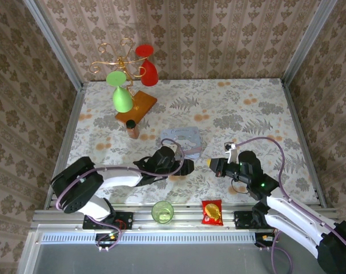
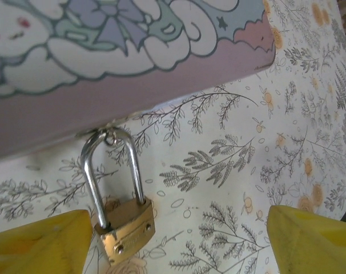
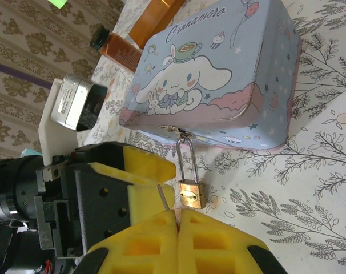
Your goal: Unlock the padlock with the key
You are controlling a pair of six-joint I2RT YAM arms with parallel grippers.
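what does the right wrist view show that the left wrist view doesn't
Right wrist, not left wrist: the Cinnamoroll tin's whole lid, a brown bottle, and the key pinched in the shut right gripper. Left wrist, not right wrist: both fingertips of the open left gripper, either side of the padlock. Both: the padlock hooked onto the tin's front edge, on the floral tablecloth.

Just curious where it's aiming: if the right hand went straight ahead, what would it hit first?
Most likely the padlock, just ahead of the right hand and its key; depth is unclear.
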